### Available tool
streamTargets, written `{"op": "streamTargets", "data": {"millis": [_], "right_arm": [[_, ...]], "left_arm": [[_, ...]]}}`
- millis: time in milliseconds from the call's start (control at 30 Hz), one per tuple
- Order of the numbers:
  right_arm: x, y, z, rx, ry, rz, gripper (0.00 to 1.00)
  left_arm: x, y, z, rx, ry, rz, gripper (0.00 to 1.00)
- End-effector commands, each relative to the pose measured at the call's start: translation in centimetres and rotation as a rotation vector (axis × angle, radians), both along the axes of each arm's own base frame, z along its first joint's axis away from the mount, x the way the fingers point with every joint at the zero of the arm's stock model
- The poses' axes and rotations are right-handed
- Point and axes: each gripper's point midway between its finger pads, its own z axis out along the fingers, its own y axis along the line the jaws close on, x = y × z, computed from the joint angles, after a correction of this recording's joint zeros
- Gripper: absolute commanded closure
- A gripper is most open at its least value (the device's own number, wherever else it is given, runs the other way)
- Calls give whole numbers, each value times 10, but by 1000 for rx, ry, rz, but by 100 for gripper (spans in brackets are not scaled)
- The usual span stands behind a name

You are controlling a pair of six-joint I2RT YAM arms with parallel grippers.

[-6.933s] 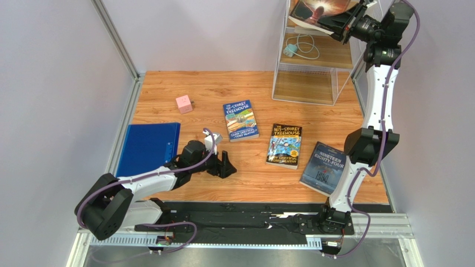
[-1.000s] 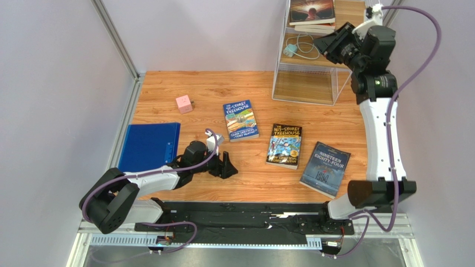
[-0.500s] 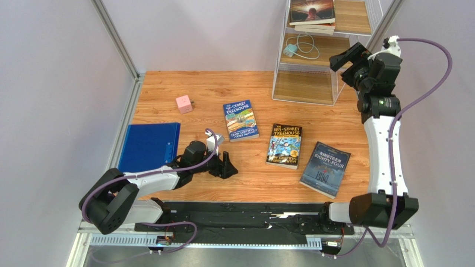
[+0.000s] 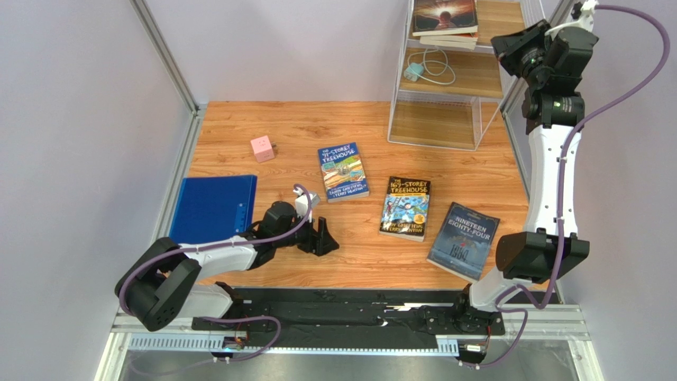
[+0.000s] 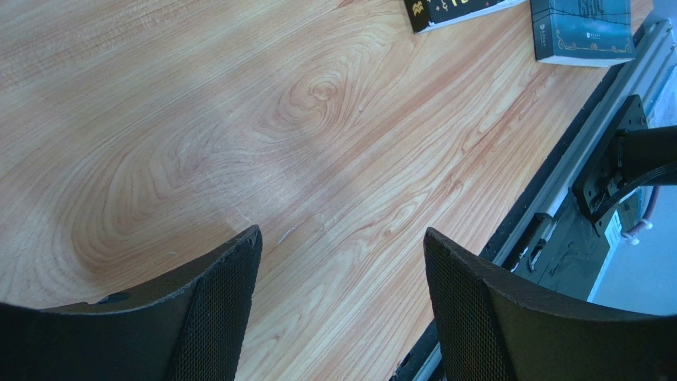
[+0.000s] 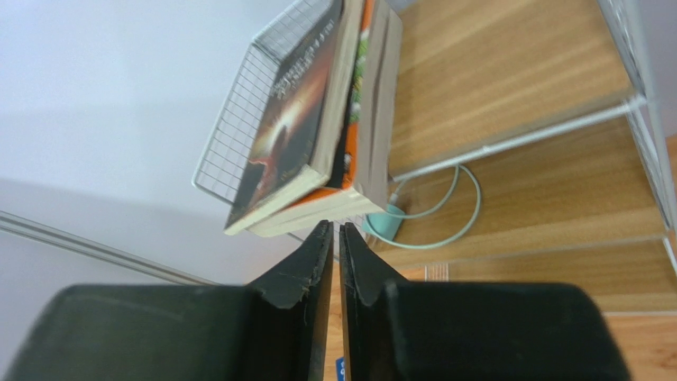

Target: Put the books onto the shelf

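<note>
My right end effector (image 6: 334,230) is up beside the tall white wire-frame shelf with light wooden boards (image 4: 433,123), level with its top tier, fingers drawn together with only a thin slit between them and nothing gripped. Just ahead of it on the top board lies a dark paperback with a glowing orange-red cover (image 6: 290,111), flat on top of an orange-edged book (image 6: 355,119); both overhang the wire edge a little. A pale teal cable with its plug (image 4: 433,67) sits on the middle tier. My left end effector (image 5: 342,238) is low over the wooden counter (image 4: 278,131), its two black fingers spread well apart and bare wood between them. Three books lie flat on the counter, well apart from the shelf: a blue-covered cartoon Treehouse paperback (image 4: 342,171), a dark-covered cartoon Treehouse paperback (image 4: 405,208) to its right, and a grey-blue Nineteen Eighty-Four paperback (image 4: 463,240) nearest my right arm's base. A plain blue flat folder (image 4: 213,208) lies at the left edge of the counter, and a small pink cube (image 4: 262,148) sits beyond it.
</note>
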Motion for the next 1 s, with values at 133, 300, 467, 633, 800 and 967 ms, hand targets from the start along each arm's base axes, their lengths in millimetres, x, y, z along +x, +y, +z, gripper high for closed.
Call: {"op": "streamTargets", "data": {"millis": [133,300,467,633,800,967], "right_arm": [[39,-9,24,38,-47,9,98],[72,-15,4,43,-5,9,100],[83,-17,-6,51,3,1,100],[92,-10,-14,50,8,18,100],[106,-2,-21,63,6,50,100],[115,10,-32,97,23,95,100]], "left_arm": [[3,-9,12,-36,-38,-24,21],[3,-8,11,-35,-37,-24,21],[3,-8,12,-36,-40,-19,21],[3,-8,12,-37,-40,-17,21],[4,-7,12,-36,-40,-13,20],[4,-7,12,-35,-38,-11,20]]}}
